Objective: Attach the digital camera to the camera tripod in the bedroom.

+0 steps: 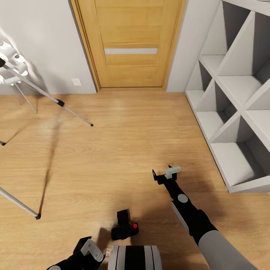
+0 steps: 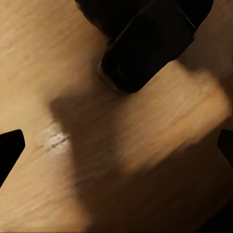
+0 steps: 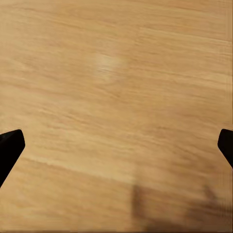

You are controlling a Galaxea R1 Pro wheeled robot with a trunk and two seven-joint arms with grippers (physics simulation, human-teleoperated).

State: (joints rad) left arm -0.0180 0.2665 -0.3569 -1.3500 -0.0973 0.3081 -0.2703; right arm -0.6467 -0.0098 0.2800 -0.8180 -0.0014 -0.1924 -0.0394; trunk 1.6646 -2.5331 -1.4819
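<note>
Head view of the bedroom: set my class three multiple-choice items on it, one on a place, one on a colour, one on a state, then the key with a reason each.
1. Where is the digital camera?
A. on a shelf
B. on the floor
C. on the tripod

2. What colour is its top button?
A. red
B. green
C. white

3. How is the right gripper?
A. shut on the camera
B. shut on a tripod leg
C. open, holding nothing

Key: B, it lies on the wood floor apart from the camera tripod; A, a red dot shows; C, its fingers are spread over bare floor.

Head view looks steeply down over the wood floor [image 1: 123, 150]; both wrist views face it closely.
</note>
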